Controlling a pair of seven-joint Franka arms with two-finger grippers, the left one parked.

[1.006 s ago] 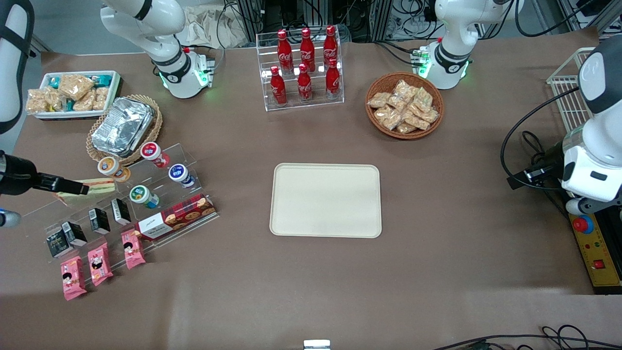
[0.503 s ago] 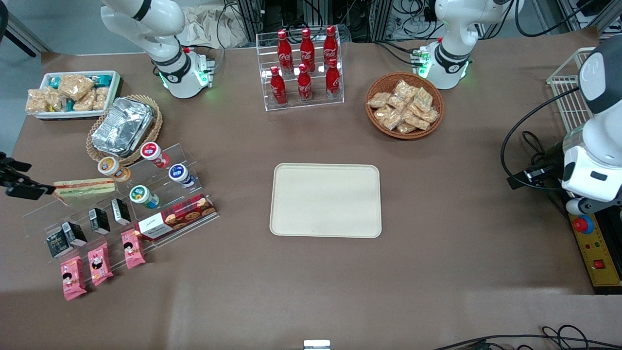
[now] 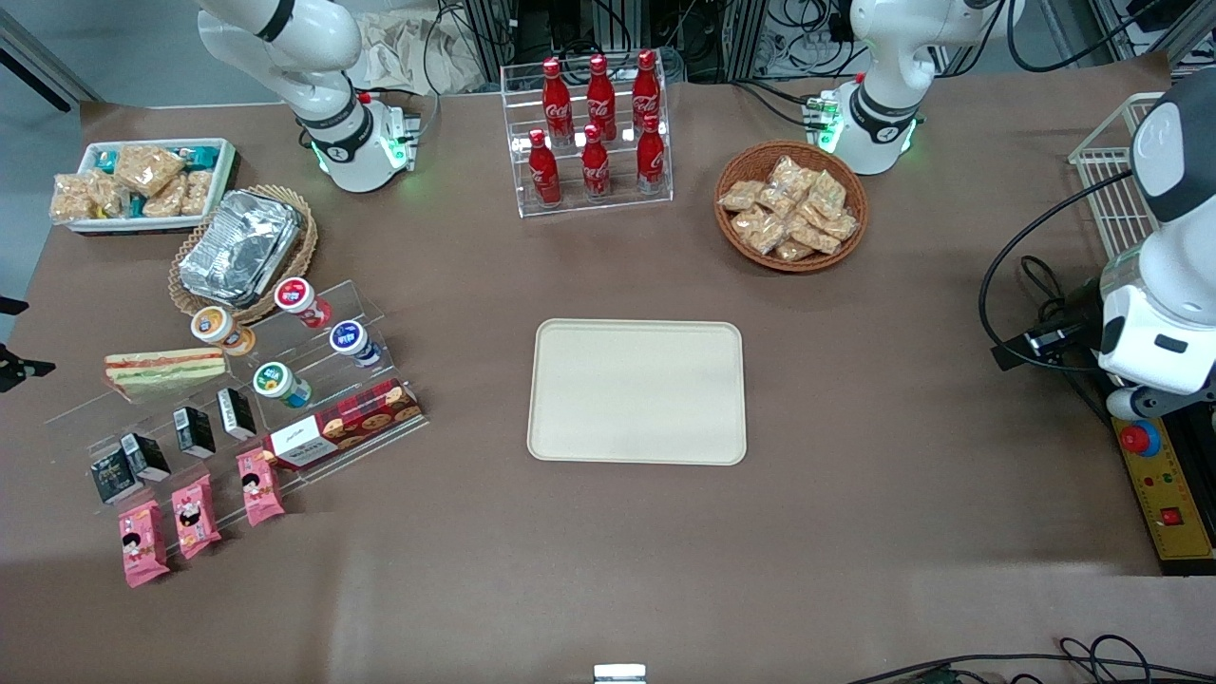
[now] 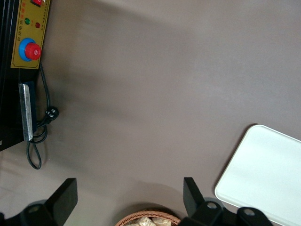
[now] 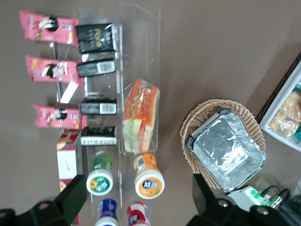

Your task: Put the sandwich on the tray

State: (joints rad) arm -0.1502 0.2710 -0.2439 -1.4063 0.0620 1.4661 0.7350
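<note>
The sandwich (image 3: 164,370) lies on the upper step of a clear acrylic stand (image 3: 313,375) toward the working arm's end of the brown surface (image 3: 855,513), its cut edge with red, orange and green layers showing toward the front camera. In the right wrist view the same wedge (image 5: 140,116) rests flat in its clear wrap, nothing touching it. The pincer (image 5: 140,193) hangs above the stand with its two dark fingers (image 5: 75,195) spread wide and nothing between them — only a sliver of it shows at the edge of the front view (image 3: 17,366), apart from the sandwich.

The tray (image 3: 636,390) sits near the middle of the surface, well apart from the sandwich, cream-beige and bare.

Beside the sandwich on the stand stand small round-lidded cups — an orange one (image 5: 149,176) just next to the wedge's end, a green one (image 5: 99,178) a step lower. Black cartons (image 5: 96,37) line the step below the sandwich, a red plaid biscuit box (image 3: 342,425) lies on the lowest step, and three pink packets (image 3: 195,513) lie on the same step, jutting over its edge. A foil container (image 3: 239,245) in a wicker basket (image 3: 304,249) sits near the stand, with a white bin of snack packs (image 3: 142,180) farther from the camera.
</note>
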